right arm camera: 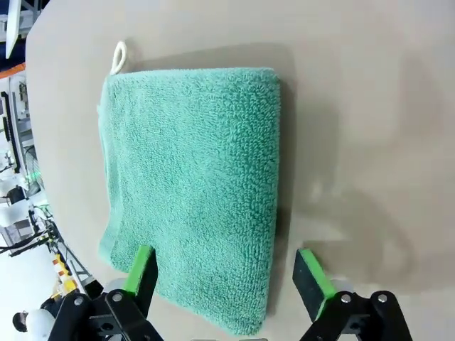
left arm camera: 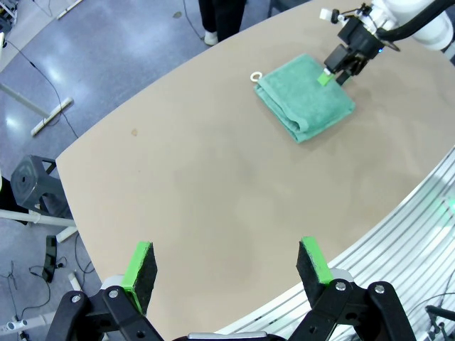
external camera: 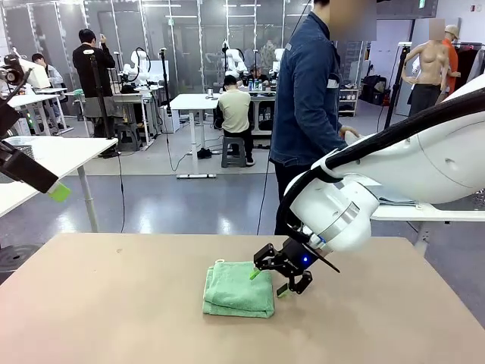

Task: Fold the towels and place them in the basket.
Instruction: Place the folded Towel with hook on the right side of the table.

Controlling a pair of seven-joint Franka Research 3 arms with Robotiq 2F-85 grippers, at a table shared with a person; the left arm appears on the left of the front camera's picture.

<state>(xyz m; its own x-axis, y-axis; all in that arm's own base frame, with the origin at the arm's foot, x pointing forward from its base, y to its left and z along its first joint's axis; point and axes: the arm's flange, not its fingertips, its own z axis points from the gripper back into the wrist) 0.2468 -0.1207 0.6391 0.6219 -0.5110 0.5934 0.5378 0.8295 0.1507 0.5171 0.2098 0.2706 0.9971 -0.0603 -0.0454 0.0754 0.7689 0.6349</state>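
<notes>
Folded towel [external camera: 239, 288] lies on the table [external camera: 114, 303] a bit right of centre, white loop [right arm camera: 118, 57] at one far corner. The right gripper [external camera: 269, 282] is spread wide just at the towel's right edge, one pad over cloth and the other over bare table; whether it touches is hard to tell, and a finger hides a bit of the towel's lower edge in the wrist view. Left gripper [left arm camera: 227, 266] is spread and empty, high and well apart from the towel, cut off by the frame's left edge in the front view.

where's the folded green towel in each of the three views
front view: towel lower centre, white loop at its top left corner.
left wrist view: towel upper right, loop at its left tip.
right wrist view: towel centre-left, loop at top left.
shared landmark: that white loop.
</notes>
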